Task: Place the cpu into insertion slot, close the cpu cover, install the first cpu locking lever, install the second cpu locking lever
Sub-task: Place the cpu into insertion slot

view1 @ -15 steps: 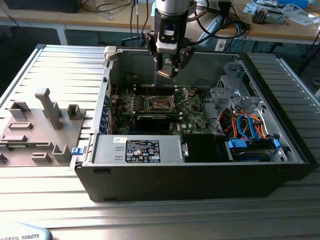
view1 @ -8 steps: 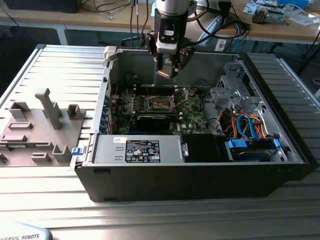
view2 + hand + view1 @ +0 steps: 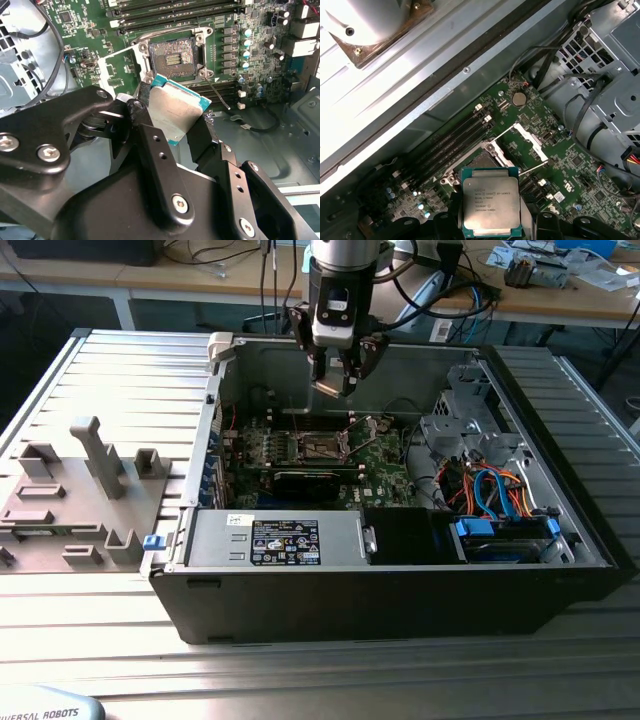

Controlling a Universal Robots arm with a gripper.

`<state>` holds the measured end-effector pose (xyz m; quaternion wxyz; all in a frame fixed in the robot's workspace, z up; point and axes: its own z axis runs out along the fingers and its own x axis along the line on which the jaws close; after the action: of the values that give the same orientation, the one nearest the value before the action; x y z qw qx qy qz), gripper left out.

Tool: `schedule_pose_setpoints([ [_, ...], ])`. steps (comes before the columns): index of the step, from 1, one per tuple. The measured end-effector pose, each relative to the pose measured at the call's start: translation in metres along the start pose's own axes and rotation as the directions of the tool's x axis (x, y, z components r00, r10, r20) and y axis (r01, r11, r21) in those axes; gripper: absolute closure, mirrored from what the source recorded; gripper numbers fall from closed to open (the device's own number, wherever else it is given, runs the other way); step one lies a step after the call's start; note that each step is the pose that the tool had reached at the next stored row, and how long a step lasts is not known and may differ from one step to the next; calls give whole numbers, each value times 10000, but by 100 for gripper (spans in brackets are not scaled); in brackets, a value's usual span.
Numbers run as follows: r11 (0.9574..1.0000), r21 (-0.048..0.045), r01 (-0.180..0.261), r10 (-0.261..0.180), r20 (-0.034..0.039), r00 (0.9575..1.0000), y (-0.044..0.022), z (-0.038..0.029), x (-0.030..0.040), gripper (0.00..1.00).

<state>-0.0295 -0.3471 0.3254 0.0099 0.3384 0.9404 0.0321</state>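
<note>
Second wrist view: the fingers point(image 3: 150, 135) are clenched on opposite edges of the cpu point(image 3: 176, 109). They hold it tilted in the air over the insertion slot point(image 3: 172, 55) and apart from it. The slot lies bare on the green motherboard point(image 3: 260, 45), its dark centre uncovered. The cpu cover point(image 3: 529, 142) stands swung open just beside the slot, and a thin locking lever point(image 3: 218, 95) juts out near the slot. In the exterior view the gripper point(image 3: 335, 385) hangs inside the open computer case point(image 3: 400, 590), above the slot.

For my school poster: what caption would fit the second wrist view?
Gripper shut on the cpu, held clear of the empty insertion slot on the green motherboard.
</note>
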Motion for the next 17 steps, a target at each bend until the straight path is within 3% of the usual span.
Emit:
schedule_pose_setpoints([
  [17,10000,12,-69,69,15,10000,0,0,0,46],
])
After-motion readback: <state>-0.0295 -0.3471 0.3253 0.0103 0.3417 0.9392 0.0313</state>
